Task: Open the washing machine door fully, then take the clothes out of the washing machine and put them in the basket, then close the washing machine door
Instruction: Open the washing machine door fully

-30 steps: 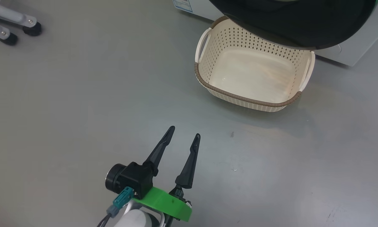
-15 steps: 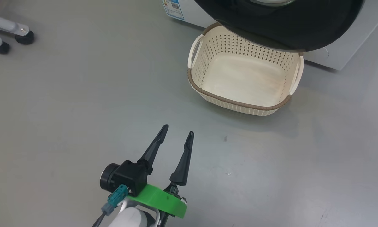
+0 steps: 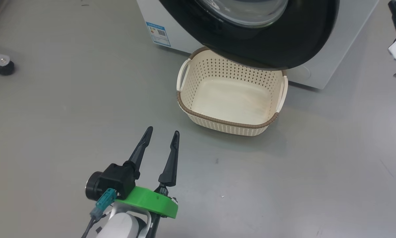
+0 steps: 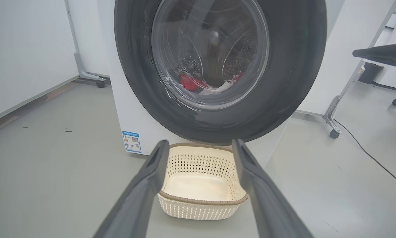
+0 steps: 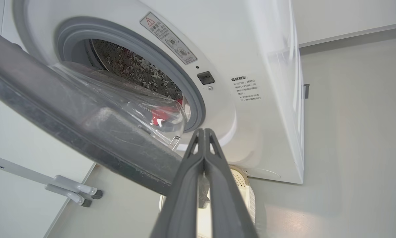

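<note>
The washing machine door (image 5: 85, 132) hangs ajar with its free edge just beside the right claw (image 5: 204, 132), pinched shut and empty, which is nearer than the wide-open, empty left claw (image 3: 162, 131), and the clothes (image 4: 191, 82) lie inside the washing machine (image 5: 257, 66).

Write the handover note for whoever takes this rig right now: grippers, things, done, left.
Left gripper: open, empty, above the floor short of the basket.
Right gripper: shut, holding nothing, tips by the free edge of the washing machine door; contact unclear.
Door: partly open, overhanging the basket, which sits empty in front of the washing machine.
Clothes: in the drum.
Done: door started open.
Left: open it fully, move clothes to basket, close door.
</note>
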You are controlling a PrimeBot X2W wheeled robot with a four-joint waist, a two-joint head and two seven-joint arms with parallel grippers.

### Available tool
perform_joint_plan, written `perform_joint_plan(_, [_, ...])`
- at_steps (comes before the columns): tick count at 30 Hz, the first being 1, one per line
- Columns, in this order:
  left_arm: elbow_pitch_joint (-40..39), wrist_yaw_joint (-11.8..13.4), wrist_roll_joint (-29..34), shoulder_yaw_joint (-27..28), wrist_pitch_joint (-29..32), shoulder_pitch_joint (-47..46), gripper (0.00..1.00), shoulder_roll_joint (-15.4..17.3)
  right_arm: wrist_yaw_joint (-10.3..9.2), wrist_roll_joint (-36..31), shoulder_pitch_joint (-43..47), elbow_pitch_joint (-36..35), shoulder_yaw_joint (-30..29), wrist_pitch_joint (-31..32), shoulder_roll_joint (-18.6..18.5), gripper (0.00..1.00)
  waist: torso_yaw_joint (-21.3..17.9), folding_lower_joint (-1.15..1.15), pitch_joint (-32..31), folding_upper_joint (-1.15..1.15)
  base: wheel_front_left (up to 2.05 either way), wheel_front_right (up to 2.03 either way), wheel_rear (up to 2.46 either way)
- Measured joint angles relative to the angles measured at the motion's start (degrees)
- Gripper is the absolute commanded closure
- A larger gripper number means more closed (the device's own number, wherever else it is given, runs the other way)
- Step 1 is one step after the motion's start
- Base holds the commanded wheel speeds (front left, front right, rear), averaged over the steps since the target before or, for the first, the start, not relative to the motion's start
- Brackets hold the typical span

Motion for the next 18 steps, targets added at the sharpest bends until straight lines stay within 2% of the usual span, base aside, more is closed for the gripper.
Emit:
perform_joint_plan(3, [0.6,0.0,0.3,1.8,0.0,0.6,0.0,0.0,-0.07,-3.5,3.9,-2.6,3.5,-4.2,-0.2,1.0,-1.4,0.0,-1.5,0.0,0.0,0.0,0.0])
perform_joint_plan(10, [1.3,0.0,2.1,5.9,0.0,2.7,0.0,0.0,-0.07,-7.3,11.9,-6.6,8.6,-13.0,0.3,1.0,-5.0,0.0,-4.9,0.0,0.0,0.0,0.0])
perform_joint_plan(18, [1.4,-0.2,3.2,10.2,0.0,5.1,0.0,0.1,-0.07,-11.3,21.0,-6.4,7.9,-22.7,1.6,1.0,-9.5,0.0,-8.3,0.0,0.0,0.0,0.0])
